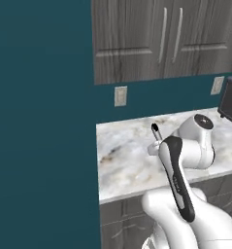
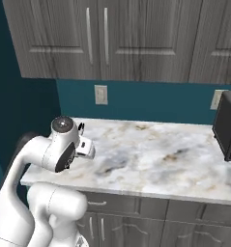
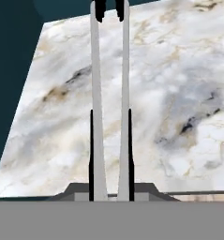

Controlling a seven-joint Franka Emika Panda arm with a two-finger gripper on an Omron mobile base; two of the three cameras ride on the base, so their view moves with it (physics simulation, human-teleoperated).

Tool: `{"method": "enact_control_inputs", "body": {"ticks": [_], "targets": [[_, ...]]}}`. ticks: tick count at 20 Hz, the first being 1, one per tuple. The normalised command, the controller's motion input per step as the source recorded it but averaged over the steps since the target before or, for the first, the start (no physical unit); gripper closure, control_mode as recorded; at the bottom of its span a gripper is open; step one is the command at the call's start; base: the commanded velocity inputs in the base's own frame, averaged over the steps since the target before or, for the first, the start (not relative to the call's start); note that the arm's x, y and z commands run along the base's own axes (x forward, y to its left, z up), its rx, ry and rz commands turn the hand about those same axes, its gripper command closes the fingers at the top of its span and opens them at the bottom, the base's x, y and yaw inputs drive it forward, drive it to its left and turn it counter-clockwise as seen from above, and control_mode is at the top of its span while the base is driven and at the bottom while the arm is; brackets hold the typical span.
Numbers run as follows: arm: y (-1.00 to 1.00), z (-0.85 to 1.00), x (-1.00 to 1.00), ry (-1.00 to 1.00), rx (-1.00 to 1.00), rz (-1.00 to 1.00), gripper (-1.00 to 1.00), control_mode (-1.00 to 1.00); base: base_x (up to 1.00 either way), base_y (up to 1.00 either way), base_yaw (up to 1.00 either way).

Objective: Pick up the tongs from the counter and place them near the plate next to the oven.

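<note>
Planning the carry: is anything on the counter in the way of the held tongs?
Nothing visible. The gripper is shut on the tongs above bare counter; a dark appliance stands at the right end. No plate is in view.

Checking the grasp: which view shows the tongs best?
Hand view: both arms of the tongs run full length from the pincer to their black tips. Left base view shows just one tip; right base view, barely a tip.

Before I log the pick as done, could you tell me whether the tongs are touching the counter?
Apart. In the hand view the tongs run straight out from the shut gripper, with the counter well below; the left base view shows their black tip raised.
</note>
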Motion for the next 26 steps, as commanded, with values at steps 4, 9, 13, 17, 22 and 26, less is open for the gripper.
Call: {"method": "enact_control_inputs", "body": {"ticks": [4,9,13,17,22,26], "targets": [[0.0,0.0,0.0,0.0,0.0,0.0,1.0,1.0,-0.39,0.0,-0.48],[0.0,0.0,0.0,0.0,0.0,0.0,1.0,1.0,-0.26,-0.03,-0.62],[0.0,0.0,0.0,0.0,0.0,0.0,1.0,1.0,-0.14,0.0,-0.64],[0.0,0.0,0.0,0.0,0.0,0.0,1.0,1.0,-0.06,0.0,-0.61],[0.0,0.0,0.0,0.0,0.0,0.0,1.0,1.0,-0.05,0.0,-0.6],[0.0,0.0,0.0,0.0,0.0,0.0,1.0,1.0,-0.09,0.0,-0.67]]}}
